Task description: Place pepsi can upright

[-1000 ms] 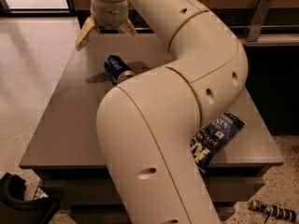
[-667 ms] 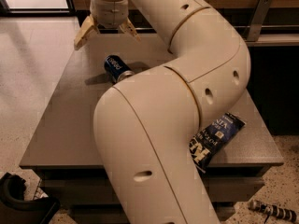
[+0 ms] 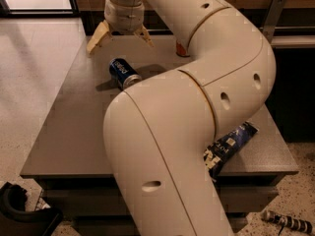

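Dark-blue pepsi can (image 3: 124, 73) lies on its side on the grey tabletop (image 3: 69, 127), upper left of frame, long axis running upper-left to lower-right. Pincer (image 3: 120, 36) hovers just above it in frame, fingers spread apart, empty.

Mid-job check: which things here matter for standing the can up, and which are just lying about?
For the job:
- blue can, on its side on the table
- pincer, open, hovering over the far part of the table beyond the can, not touching it

Just lying about:
- red can, only partly in view
- blue bag, at the table's near right edge
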Motion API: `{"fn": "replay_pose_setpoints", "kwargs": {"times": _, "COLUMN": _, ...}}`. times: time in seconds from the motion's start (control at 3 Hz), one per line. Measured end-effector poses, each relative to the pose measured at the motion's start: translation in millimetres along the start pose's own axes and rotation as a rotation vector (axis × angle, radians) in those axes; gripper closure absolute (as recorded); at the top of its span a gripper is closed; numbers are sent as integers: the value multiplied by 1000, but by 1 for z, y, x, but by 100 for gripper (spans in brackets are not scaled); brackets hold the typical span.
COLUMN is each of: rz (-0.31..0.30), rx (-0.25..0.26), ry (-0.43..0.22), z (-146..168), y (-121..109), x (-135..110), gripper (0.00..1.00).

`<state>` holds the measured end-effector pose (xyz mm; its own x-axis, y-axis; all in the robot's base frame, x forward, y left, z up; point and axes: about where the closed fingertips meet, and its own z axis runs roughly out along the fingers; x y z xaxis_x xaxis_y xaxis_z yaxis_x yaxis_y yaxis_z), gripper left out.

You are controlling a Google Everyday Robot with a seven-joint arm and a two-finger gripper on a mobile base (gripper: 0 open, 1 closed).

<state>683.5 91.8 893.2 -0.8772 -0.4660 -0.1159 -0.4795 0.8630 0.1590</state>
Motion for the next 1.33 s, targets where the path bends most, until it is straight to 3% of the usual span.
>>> {"fn": "replay_pose_setpoints", "kwargs": {"times": 0.33, "rz": -1, "rx": -3, "ry": -27, "z": 4, "y": 1, "x": -9, "gripper": 0}}
{"fn": "replay_pose_setpoints", "kwargs": {"times": 0.67, "rz": -45, "rx": -6, "ry": -17, "z": 16, "y": 6, "x": -17, "gripper": 0}}
{"fn": "replay_pose_setpoints", "kwargs": {"times": 1.0, "rz": -82, "rx": -18, "ry": 15, "z": 34, "y": 6, "x": -17, "gripper": 0}}
{"fn": "replay_pose_setpoints", "kwargs": {"times": 1.33, "rz": -77, "rx": -12, "ry": 44, "z": 42, "y": 0, "x": -7, "gripper": 0}}
